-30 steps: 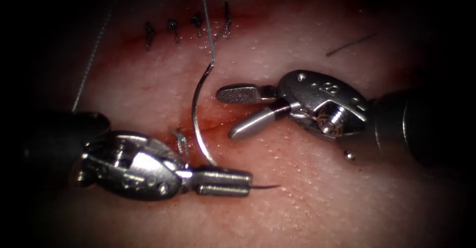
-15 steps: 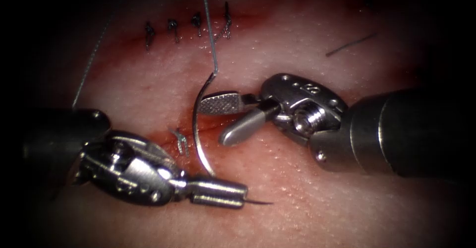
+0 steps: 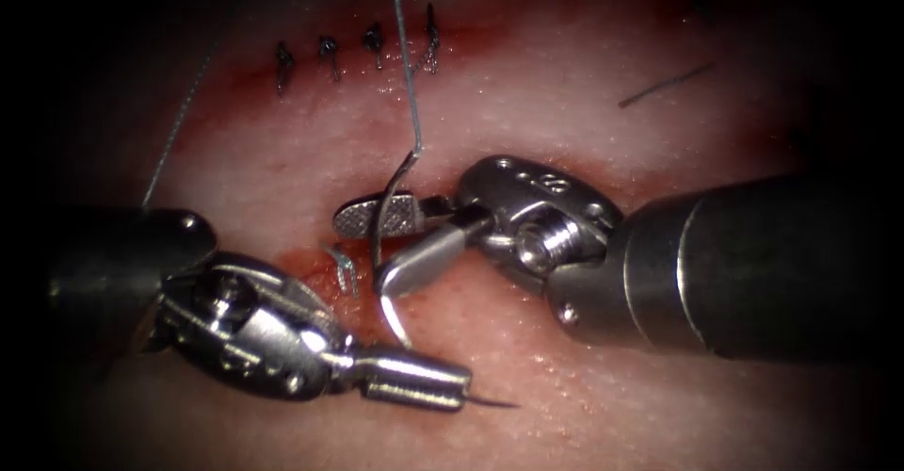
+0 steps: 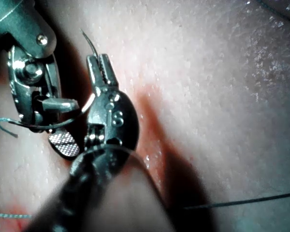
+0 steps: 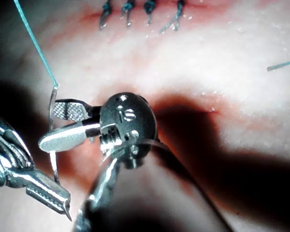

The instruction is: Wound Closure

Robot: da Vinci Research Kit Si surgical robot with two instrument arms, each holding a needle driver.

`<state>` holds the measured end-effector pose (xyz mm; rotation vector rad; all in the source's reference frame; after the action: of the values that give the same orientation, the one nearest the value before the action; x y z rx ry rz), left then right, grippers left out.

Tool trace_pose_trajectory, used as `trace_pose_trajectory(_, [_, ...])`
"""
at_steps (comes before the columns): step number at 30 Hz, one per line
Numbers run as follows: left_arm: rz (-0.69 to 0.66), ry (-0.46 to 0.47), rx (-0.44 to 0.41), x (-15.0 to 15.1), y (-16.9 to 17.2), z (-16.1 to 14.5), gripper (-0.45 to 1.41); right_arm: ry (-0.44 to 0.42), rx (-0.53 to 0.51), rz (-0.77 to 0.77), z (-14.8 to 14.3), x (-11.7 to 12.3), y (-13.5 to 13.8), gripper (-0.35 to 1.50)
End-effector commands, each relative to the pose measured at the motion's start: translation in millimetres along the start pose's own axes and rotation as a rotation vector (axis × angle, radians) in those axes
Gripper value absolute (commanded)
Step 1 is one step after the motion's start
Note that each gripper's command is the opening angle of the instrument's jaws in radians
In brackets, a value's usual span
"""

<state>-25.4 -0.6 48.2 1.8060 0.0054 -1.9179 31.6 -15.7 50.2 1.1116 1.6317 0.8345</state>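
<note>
My left tool (image 3: 459, 388) is shut on the curved needle (image 3: 379, 235) close to its sharp end. The tip (image 3: 504, 404) pokes out past the jaws to the right. The needle arcs upward, free of the tissue (image 3: 584, 75), and its blunt end meets the thread (image 3: 403, 47), which runs up out of view. My right tool (image 3: 369, 250) is open, one jaw on either side of the needle's middle. The left wrist view shows the left tool (image 4: 101, 65) gripping the needle (image 4: 63, 123). In the right wrist view the right tool (image 5: 50, 126) straddles the needle (image 5: 52, 104).
Several dark stitches (image 3: 328, 55) close the cut along the top. A short knotted stitch (image 3: 344, 268) sits by a red streak beside the left tool. A loose cut thread end (image 3: 664, 85) lies at the upper right. Another strand (image 3: 179, 122) slants up on the left.
The right tool has moved left until its open jaws straddle the needle's middle. The left tool, still holding the needle, has sunk slightly.
</note>
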Motion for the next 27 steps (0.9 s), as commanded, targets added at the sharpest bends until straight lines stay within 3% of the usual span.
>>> trace_pose_trajectory(1, [0.0, 0.002, -0.001, -0.4, 0.4, 0.8, -0.45, -0.001, 0.003, 0.001, 0.8, -0.8, 0.3, 0.83])
trace_pose_trajectory(2, [0.001, 0.003, -0.001, -0.4, 0.4, 0.8, -0.45, -0.002, 0.004, 0.002, 1.0, -0.8, 0.3, 0.78])
trace_pose_trajectory(3, [0.004, 0.004, -0.003, -0.4, 0.6, 1.0, -0.45, 0.005, 0.004, 0.001, 1.5, -1.0, 0.3, 0.09])
trace_pose_trajectory(4, [0.006, 0.005, -0.004, -0.4, 0.6, 1.1, -0.45, 0.027, -0.007, 0.001, 1.9, -1.1, 0.4, -0.35])
trace_pose_trajectory(8, [0.003, 0.009, -0.006, -0.2, 0.8, 1.3, -0.45, 0.05, -0.017, 0.0, 2.7, -1.2, 0.9, -0.35])
trace_pose_trajectory(9, [-0.003, 0.01, -0.006, -0.2, 0.9, 1.3, -0.28, 0.055, -0.019, -0.001, 2.8, -1.3, 1.0, -0.35])
trace_pose_trajectory(10, [-0.009, 0.015, -0.008, 0.0, 0.8, 1.3, 0.56, 0.063, -0.024, 0.0, 2.8, -1.3, 1.0, -0.35])
trace_pose_trajectory(13, [-0.033, 0.001, 0.015, 0.2, 0.9, 0.8, 0.79, 0.064, -0.025, -0.026, 2.3, -1.0, 1.0, -0.35])
trace_pose_trajectory(14, [-0.06, -0.016, 0.036, 0.3, 0.8, 0.4, 0.91, 0.047, -0.071, -0.049, 1.6, -0.7, 1.1, -0.35])
trace_pose_trajectory(21, [-0.09, -0.076, 0.12, 0.7, -0.2, -1.3, 1.03, 0.06, -0.288, -0.079, -1.3, 1.1, 2.1, -0.35])
trace_pose_trajectory(27, [-0.039, -0.312, 0.221, -0.4, -1.1, -0.4, 0.98, 0.135, -0.456, -0.011, -4.3, 2.5, 2.5, -0.35])
